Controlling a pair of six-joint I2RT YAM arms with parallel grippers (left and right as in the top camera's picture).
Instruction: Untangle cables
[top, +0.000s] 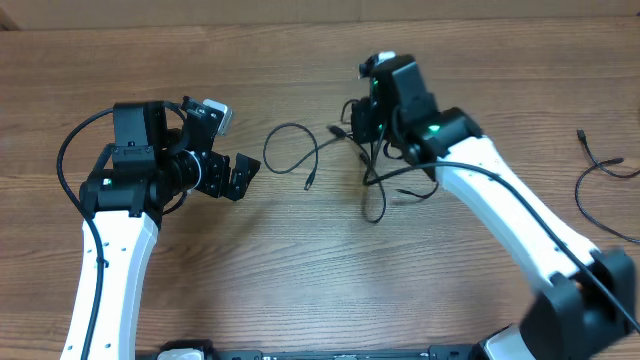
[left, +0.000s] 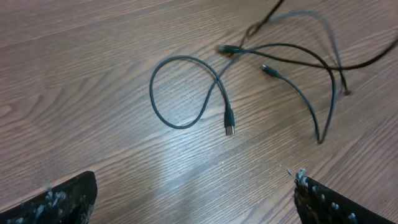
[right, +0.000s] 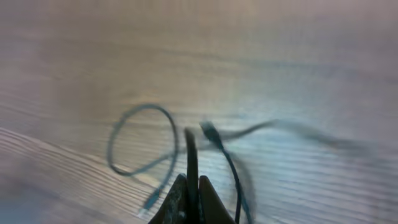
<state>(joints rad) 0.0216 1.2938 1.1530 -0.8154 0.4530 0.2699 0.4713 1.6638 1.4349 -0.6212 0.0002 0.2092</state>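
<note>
Thin black cables (top: 375, 170) lie tangled at the table's middle. One cable forms a loop (top: 290, 150) on the wood, its silvery plug end (left: 230, 129) lying free; the loop also shows in the left wrist view (left: 180, 93) and the right wrist view (right: 140, 143). My right gripper (right: 191, 198) is shut on a cable (right: 190, 155) and holds it above the table, over the tangle (top: 372, 125). My left gripper (top: 238, 175) is open and empty, left of the loop, its fingers (left: 193, 202) wide apart above bare wood.
Another thin black cable (top: 600, 175) lies apart at the table's right edge. The wooden table (top: 300, 270) spreads to the front and left.
</note>
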